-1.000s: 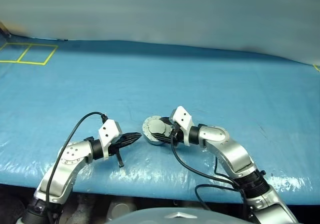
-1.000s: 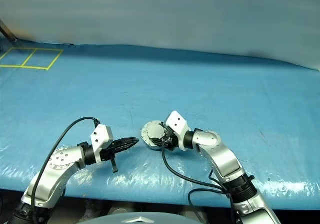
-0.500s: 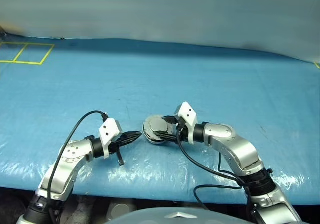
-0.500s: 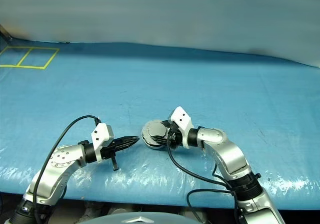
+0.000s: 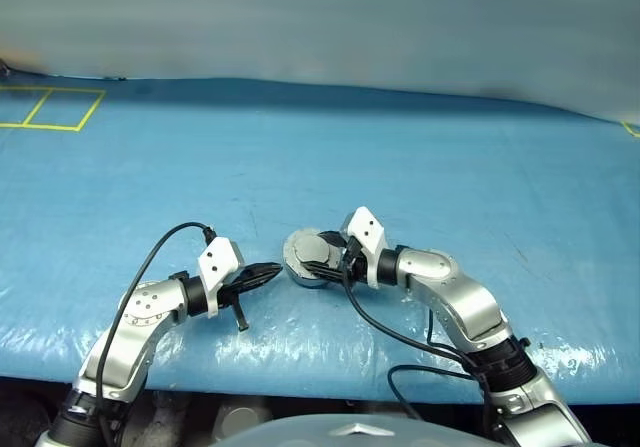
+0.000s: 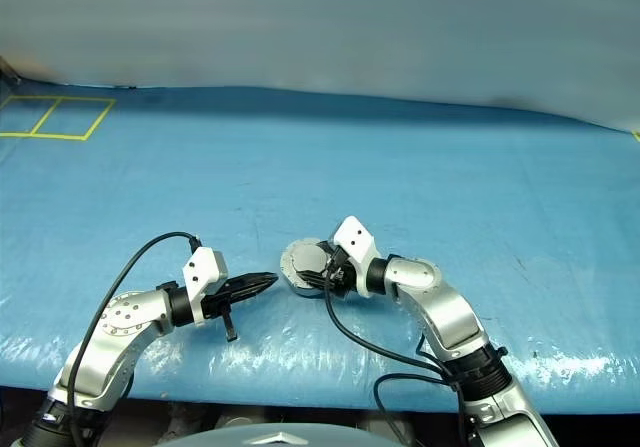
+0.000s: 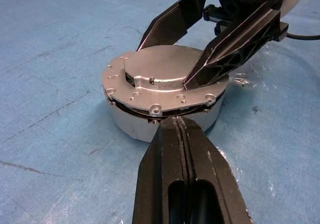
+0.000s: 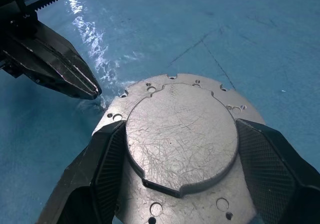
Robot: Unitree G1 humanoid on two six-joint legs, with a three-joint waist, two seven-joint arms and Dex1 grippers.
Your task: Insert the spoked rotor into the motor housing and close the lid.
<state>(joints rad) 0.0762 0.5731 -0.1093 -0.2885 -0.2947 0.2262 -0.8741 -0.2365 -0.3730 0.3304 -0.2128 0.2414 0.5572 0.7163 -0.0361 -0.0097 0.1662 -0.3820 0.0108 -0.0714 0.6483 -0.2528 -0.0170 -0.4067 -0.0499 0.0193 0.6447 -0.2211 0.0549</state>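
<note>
- Step in hand, judged: pressing the lid (image 7: 160,78) flat on the housing (image 7: 135,126); a thin dark seam shows between the two in the left wrist view, so probably not fully seated.
- Best done by pushing straight down, evenly, both sides of the raised centre circle loaded alike; a lopsided push could skate the housing over the slick sheet.
- Rotor hidden, presumably shut inside; cannot be confirmed.
- Right hand (image 5: 326,261), just right of centre in the head views, spread wide with one finger (image 8: 95,176) on each side of the lid's raised circle, resting on the lid top; gripping it.
- Left hand (image 5: 272,270), lower left of centre, clenched shut and grasping nothing, tip at the housing's near edge, touching or just short of it; well placed as a stop against sliding.
- Housing and lid together low in the middle of the head views, between the two hands.
- Surface (image 5: 420,167): blue glossy plastic sheet, creased, with glare along the lower edge.
- Yellow tape squares (image 5: 50,107) at the upper left, well apart from the work.
- Room: plain pale wall (image 5: 320,17) across the top.
</note>
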